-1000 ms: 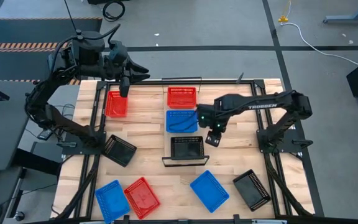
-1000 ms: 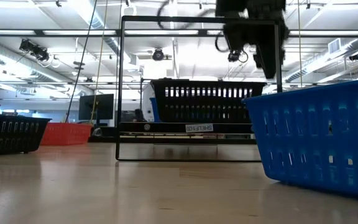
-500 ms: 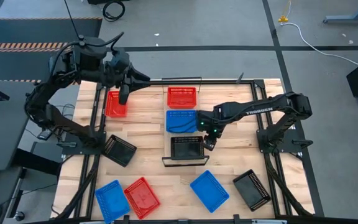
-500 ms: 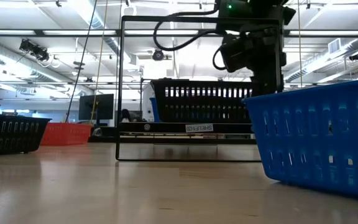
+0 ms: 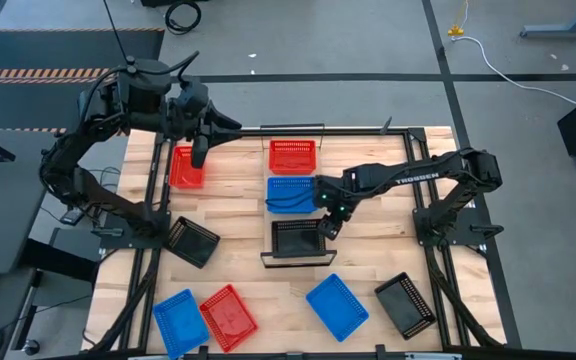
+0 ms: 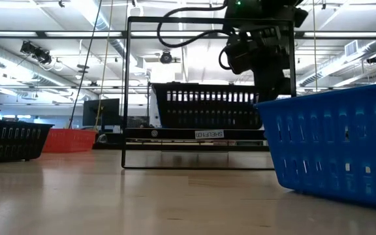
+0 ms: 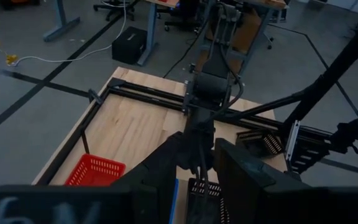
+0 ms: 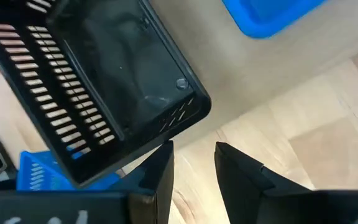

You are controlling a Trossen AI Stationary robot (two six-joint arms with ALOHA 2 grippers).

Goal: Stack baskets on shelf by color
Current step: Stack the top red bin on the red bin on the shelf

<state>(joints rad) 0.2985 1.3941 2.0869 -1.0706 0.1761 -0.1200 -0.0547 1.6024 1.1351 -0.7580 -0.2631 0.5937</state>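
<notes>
The black basket (image 5: 296, 238) lies on the shelf (image 5: 294, 259) at the middle of the table, and over the last second it has been shifted a little toward the left arm's side. In the low view its long wall now appears slightly further left, still level. In the same time the right gripper (image 5: 326, 222) has been brought in from the bare wood beside the shelf to the basket's right rim. It can be judged that the basket is being nudged or approached for a grip, so that it is squared on the shelf before other black ones are stacked in it. The right arm is stretched low across the table, with the wrist bent down at the basket's corner. Its fingers are held partly apart; bare wood is seen between them and nothing is clasped, though one fingertip seems to be at the rim. The left gripper (image 5: 200, 152) is held above a red basket (image 5: 186, 168) at the back left, its fingers narrowly parted and empty.
</notes>
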